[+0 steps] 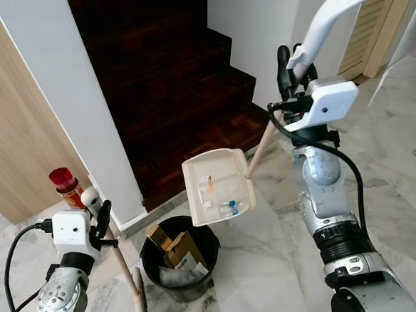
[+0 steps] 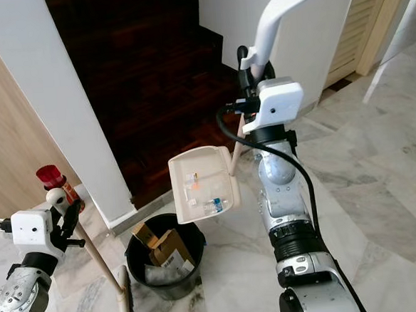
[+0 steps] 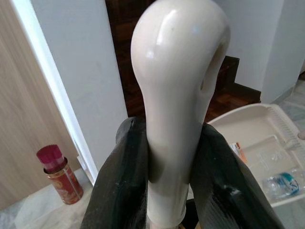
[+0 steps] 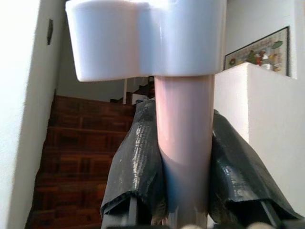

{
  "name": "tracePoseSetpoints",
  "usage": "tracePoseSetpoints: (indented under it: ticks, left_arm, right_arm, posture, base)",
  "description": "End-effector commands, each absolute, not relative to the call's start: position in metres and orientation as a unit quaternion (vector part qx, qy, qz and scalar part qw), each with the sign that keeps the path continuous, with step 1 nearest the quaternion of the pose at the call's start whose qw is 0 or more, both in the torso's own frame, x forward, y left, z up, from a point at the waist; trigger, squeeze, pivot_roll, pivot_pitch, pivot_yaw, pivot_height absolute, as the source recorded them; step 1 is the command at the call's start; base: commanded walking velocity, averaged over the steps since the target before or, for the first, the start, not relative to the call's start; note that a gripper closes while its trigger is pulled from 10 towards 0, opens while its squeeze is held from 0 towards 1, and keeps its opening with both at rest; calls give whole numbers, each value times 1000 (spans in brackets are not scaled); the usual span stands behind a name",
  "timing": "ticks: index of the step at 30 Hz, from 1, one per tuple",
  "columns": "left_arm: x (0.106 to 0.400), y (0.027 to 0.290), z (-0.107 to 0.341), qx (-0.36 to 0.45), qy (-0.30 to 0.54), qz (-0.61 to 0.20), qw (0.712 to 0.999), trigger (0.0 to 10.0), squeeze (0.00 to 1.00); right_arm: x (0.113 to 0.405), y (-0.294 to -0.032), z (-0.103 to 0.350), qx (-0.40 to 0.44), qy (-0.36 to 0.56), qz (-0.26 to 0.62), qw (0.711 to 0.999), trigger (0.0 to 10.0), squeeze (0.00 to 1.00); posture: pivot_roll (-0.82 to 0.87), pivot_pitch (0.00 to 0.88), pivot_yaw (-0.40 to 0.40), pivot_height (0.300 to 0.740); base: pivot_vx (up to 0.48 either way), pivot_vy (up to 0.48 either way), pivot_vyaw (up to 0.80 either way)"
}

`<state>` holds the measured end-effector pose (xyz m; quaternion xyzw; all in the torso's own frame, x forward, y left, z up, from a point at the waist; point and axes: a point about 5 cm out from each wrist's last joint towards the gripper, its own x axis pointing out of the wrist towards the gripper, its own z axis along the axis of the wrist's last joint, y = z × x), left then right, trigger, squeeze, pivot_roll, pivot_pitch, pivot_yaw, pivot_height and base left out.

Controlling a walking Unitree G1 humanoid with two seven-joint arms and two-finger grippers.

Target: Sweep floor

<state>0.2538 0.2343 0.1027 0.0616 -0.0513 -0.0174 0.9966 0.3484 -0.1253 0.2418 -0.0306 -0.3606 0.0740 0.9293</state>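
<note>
Holding: my right gripper (image 4: 183,191) clamps the dustpan handle (image 1: 327,19)
Dustpan (image 1: 217,184): raised, tilted beside the black bin (image 1: 179,258)
Left gripper (image 3: 174,191): closed around the broom handle (image 3: 178,95)

Dark wooden staircase (image 1: 167,80), red-capped can (image 1: 66,186) by the white wall (image 1: 68,101), louvred door (image 1: 370,23).

Head stereo pair is looking down, both sharing the dustpan (image 1: 217,187) beside the bin (image 1: 180,261). Each wrist camera is looking closely along its fingers; left also catching the dustpan.
</note>
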Motion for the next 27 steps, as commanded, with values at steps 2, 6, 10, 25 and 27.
tracePoseSetpoints:
  ticks: [2, 6, 10, 25, 27]
  left_arm:
    - [255, 234, 112, 71, -75, -17, 995, 10000, 0]
    - [255, 233, 112, 72, -75, -19, 994, 10000, 0]
    - [255, 233, 112, 73, -76, -19, 994, 10000, 0]
    - [257, 231, 112, 74, -77, -22, 994, 10000, 0]
    - [257, 231, 112, 74, -78, -23, 994, 10000, 0]
  right_arm:
    - [338, -120, 261, -32, -411, 83, 907, 10000, 0]
    - [334, -116, 260, -35, -414, 94, 905, 10000, 0]
    - [329, -111, 258, -35, -414, 107, 904, 10000, 0]
    - [302, -88, 252, -9, -419, 167, 893, 10000, 0]
    - [298, -83, 253, 2, -422, 175, 889, 10000, 0]
  posture:
    - [95, 53, 3, 740]
    - [95, 53, 3, 740]
    - [95, 53, 3, 740]
    - [92, 53, 0, 740]
    - [91, 51, -1, 740]
  base:
    - [0, 0, 0]
    - [0, 0, 0]
    - [0, 0, 0]
    - [0, 0, 0]
    - [0, 0, 0]
